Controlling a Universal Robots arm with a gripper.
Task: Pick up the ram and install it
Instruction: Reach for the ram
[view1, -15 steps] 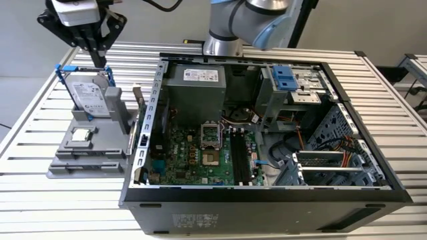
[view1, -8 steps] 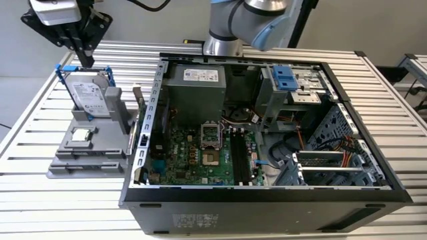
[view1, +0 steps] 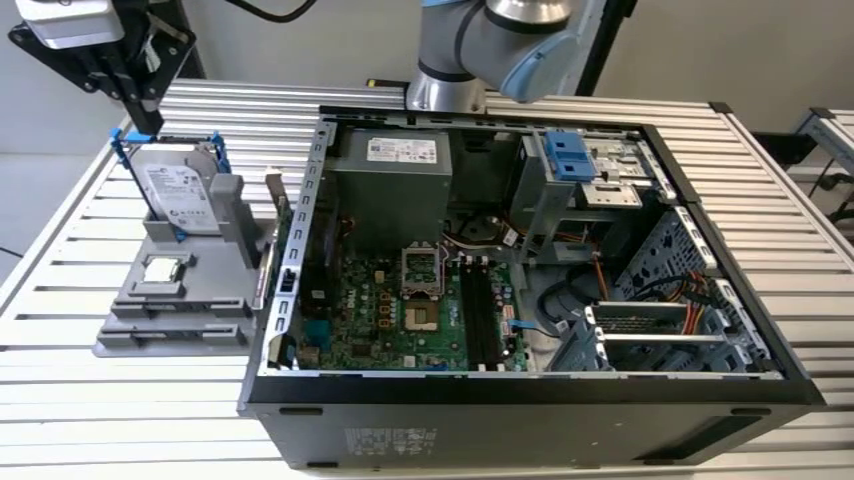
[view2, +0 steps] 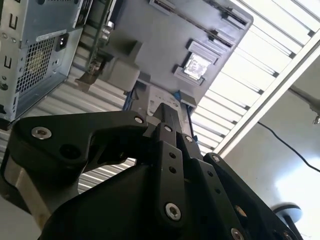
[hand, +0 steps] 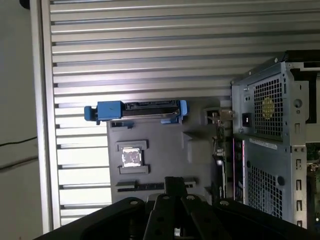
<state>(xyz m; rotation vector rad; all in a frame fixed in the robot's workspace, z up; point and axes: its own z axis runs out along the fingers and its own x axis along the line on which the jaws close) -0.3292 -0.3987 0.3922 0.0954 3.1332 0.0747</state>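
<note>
- The gripper (view1: 142, 122) hangs high over the grey holder (view1: 144, 342), at the exterior view's left. Its fingertips are pressed together with nothing gripped between them.
- The holder stands on the slatted table (view1: 80, 405), just beside the open computer case (view1: 534, 405).
- Holder contents:
  - a hard drive (view1: 176, 195) standing upright in a blue bracket;
  - a square processor chip (view1: 163, 268) lying flat in its recess;
  - the ram (hand: 145, 186), seen in the first wrist view as a dark narrow strip in a slot. It lies beside the chip, on the side away from the drive.
- Case contents:
  - a green motherboard (view1: 387, 310) with long black slots (view1: 477, 310);
  - a grey power supply (view1: 394, 180);
  - loose cables.
</note>
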